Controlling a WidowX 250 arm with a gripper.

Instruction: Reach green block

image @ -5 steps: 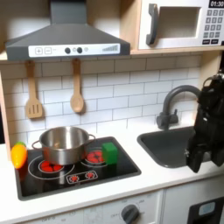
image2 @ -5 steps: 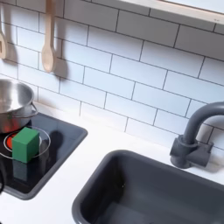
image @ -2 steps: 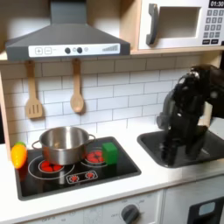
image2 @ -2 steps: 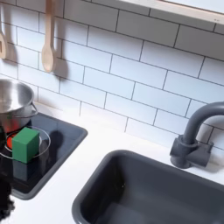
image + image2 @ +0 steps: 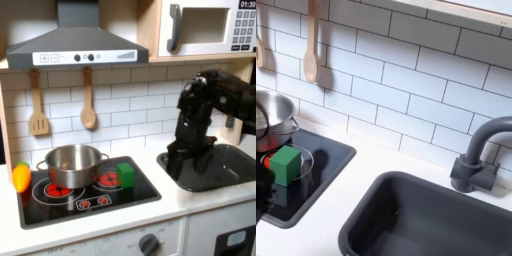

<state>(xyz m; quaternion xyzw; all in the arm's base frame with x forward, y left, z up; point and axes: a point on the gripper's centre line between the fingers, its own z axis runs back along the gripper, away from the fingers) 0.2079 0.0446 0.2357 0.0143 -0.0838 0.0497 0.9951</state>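
First exterior view has the arm point(image 5: 205, 105) coming in from the right, bent over the black sink point(image 5: 225, 165), with the hand point(image 5: 181, 158) hanging low at the sink's left end. It's dark on dark and blurry there, so I honestly can't tell whether the fingers are spread or pinched.

The green block point(image 5: 125, 175) sits on the black cooktop point(image 5: 90, 195), at the right-hand burner, just beside the steel pot point(image 5: 72, 165) and well apart from the hand. The burner's red marking point(image 5: 109, 179) shows at the block's left side, partly tucked behind it. A yellow-orange toy point(image 5: 21, 177) is at the first exterior view's left edge.

Second exterior view is closer: the block point(image 5: 285, 164) is on a red burner ring, the pot point(image 5: 270, 118) is cropped by the second exterior view's left edge, and the faucet point(image 5: 481, 155) stands behind the sink point(image 5: 426, 215). Something dark and blurry pokes in at the bottom left corner, can't make out what. Two wooden utensils point(image 5: 88, 105) hang on the white tile wall.
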